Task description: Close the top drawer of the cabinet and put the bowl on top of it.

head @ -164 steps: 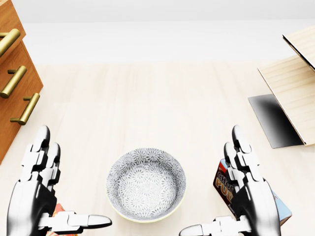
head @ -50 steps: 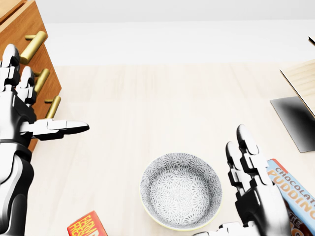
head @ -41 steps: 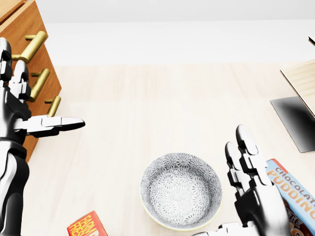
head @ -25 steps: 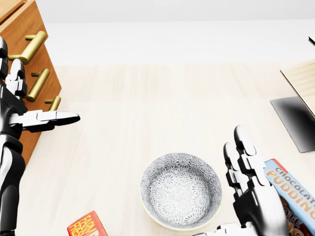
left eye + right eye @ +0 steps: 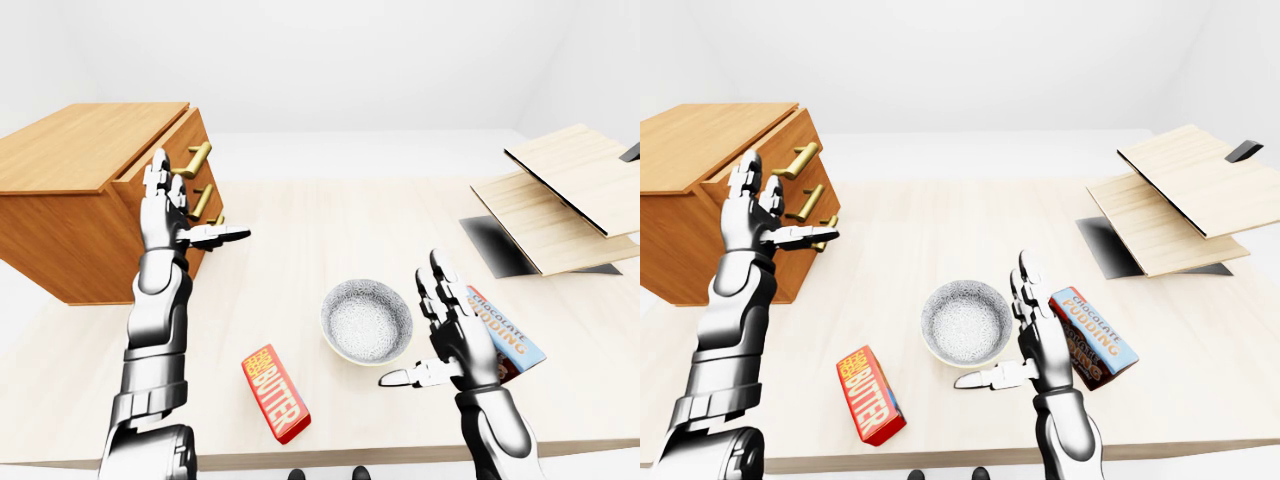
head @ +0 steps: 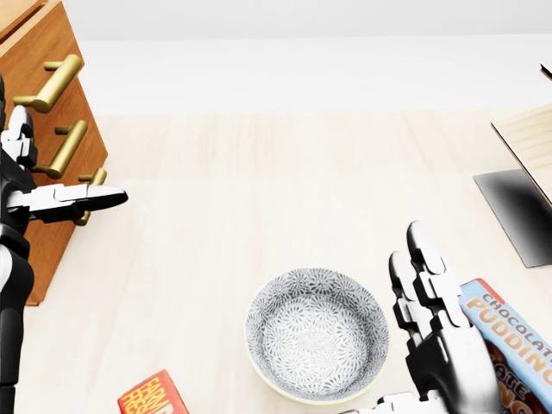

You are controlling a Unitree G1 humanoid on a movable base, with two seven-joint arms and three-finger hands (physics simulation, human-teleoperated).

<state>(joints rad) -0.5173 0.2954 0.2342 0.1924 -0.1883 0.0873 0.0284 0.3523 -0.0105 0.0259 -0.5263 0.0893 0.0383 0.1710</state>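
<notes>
With its fingers spread flat, the left hand (image 5: 165, 205) stands upright just before the cabinet's (image 5: 70, 200) top drawer (image 5: 160, 178), which juts slightly toward the view's right; a push leftward along the drawer's travel looks due. The patterned bowl (image 5: 367, 321) sits on the table (image 5: 300, 230), nearer the right hand (image 5: 450, 345), likewise splayed and holding nothing.

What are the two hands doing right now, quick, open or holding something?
Left hand: open, holding nothing, raised beside the cabinet drawers.
Right hand: open, holding nothing, beside the bowl.
</notes>
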